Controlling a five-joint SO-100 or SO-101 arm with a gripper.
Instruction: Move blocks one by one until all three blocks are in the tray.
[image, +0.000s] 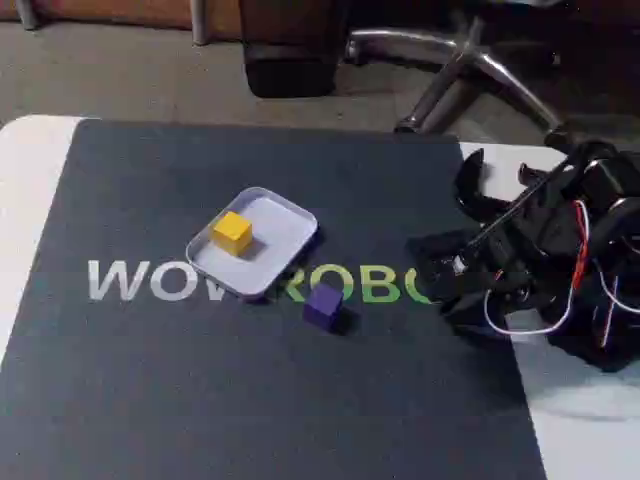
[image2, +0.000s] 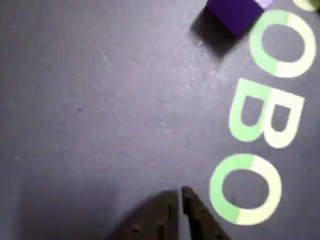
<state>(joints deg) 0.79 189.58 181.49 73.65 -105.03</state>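
Dark mat (image: 250, 400): charcoal w/ "WOW ROBO" lettering, covers most of the white bench (image: 30, 200); we read it as smooth, flat, slightly grippy, good for a sliding approach.
Room: carpet floor beyond the bench, chair base w/ chrome legs (image: 470, 60) at top of fixed view.
Arm (image: 560, 250): black, wires exposed, folded low at right edge of fixed view, well apart from the blocks.
Tray (image: 285, 215): pale lavender, shallow, raised rim, mid-mat; we judge it light, could skid if bumped.
Yellow block (image: 232, 231): already inside the tray, left part.
Purple block (image: 322, 305): on the mat just outside the tray's near-right corner, close to the rim; wrist view has it at top edge (image2: 232, 15).
Handling: we judge the purple block rigid, light, flat-faced, prob. plastic or wood; take it across two opposite side faces, mid-height, clear of the tray rim.
Hand (image2: 180, 192): tips at bottom of wrist view, nearly together w/ a thin slit between, nothing held; needs opening before the grasp.
Progress: we see one block in, one out.
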